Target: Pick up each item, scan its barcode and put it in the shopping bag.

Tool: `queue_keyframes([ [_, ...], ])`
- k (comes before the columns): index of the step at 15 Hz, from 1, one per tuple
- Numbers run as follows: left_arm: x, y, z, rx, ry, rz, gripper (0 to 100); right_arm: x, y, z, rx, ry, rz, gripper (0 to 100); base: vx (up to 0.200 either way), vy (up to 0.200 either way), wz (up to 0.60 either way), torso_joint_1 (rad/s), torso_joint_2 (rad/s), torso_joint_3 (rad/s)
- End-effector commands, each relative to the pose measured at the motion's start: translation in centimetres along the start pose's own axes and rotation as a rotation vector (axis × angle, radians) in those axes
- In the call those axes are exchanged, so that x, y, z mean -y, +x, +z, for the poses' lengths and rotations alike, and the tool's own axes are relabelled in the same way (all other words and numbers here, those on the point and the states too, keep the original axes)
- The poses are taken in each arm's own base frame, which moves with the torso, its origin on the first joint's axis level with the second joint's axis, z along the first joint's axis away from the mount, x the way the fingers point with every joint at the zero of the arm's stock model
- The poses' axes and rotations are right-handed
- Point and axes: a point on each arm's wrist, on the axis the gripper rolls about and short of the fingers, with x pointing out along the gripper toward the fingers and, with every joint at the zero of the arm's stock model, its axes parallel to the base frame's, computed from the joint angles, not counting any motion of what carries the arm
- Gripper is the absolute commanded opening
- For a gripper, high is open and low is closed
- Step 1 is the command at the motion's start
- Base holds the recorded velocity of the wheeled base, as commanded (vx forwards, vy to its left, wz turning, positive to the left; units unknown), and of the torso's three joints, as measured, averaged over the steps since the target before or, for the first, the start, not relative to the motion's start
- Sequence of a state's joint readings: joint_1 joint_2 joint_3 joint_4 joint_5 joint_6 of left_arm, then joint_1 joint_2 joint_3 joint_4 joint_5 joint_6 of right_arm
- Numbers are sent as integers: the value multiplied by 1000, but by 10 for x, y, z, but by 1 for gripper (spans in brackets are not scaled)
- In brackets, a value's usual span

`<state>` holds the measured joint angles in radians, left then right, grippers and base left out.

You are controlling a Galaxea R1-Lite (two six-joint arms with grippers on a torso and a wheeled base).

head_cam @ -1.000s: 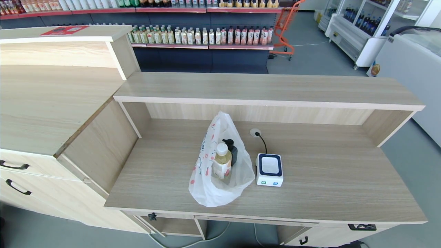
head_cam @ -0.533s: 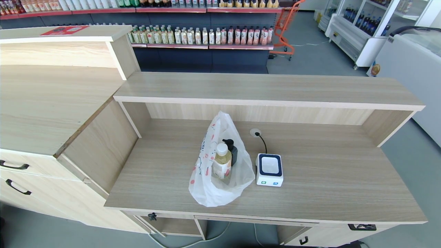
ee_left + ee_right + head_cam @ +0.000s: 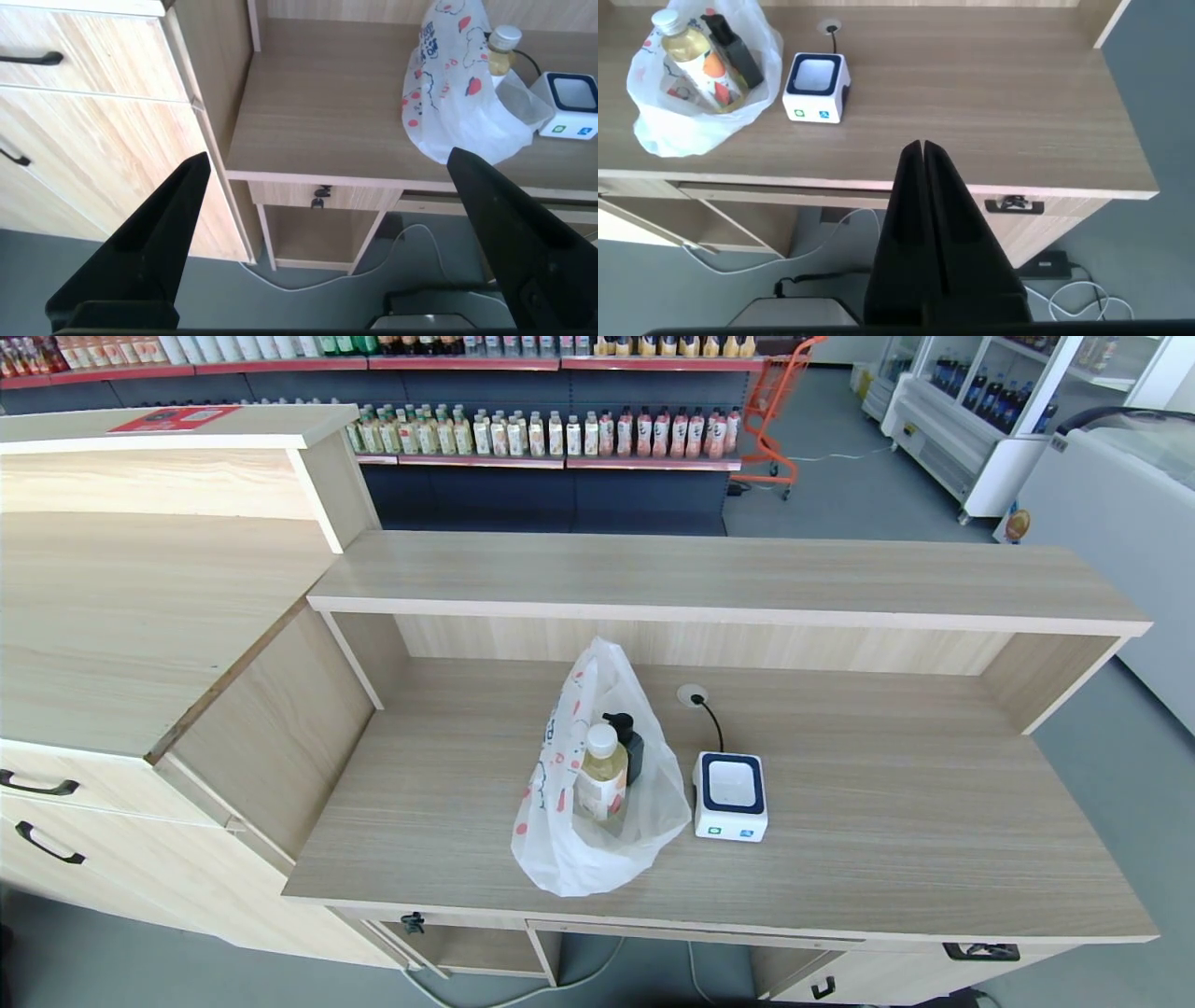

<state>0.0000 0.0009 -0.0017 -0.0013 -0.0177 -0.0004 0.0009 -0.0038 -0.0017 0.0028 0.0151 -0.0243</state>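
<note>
A white shopping bag (image 3: 579, 803) with red spots stands on the wooden counter (image 3: 887, 803). Inside it are a yellow drink bottle (image 3: 600, 782) with a white cap and a dark bottle (image 3: 627, 743) behind it. The white barcode scanner (image 3: 729, 796) sits just right of the bag, its cable running to a hole in the counter. My left gripper (image 3: 327, 196) hangs open off the counter's front left edge, the shopping bag (image 3: 458, 89) far ahead of it. My right gripper (image 3: 923, 149) is shut and empty, off the counter's front edge, short of the barcode scanner (image 3: 815, 87) and the shopping bag (image 3: 691, 79).
A raised shelf (image 3: 728, 579) runs along the back of the counter, and a taller cabinet with drawers (image 3: 112, 644) stands to the left. Store shelves of bottles (image 3: 541, 429) and fridges (image 3: 980, 411) fill the room behind. The counter's right half is bare.
</note>
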Motion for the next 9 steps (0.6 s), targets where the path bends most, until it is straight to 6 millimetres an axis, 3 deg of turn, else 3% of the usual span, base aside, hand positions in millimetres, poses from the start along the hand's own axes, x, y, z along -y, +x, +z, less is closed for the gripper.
queue_keyframes([
  [1,0,0,0,-2,0,-1,100,0,0,0,-6,0,1,0,200,-200,0,-2,2,2],
  [8,0,0,0,1,-1,-1,100,0,0,0,-6,0,1,0,200,-200,0,7,0,2],
  [9,0,0,0,1,-3,-1,100,0,0,0,-6,0,1,0,0,0,0,0,0,0],
])
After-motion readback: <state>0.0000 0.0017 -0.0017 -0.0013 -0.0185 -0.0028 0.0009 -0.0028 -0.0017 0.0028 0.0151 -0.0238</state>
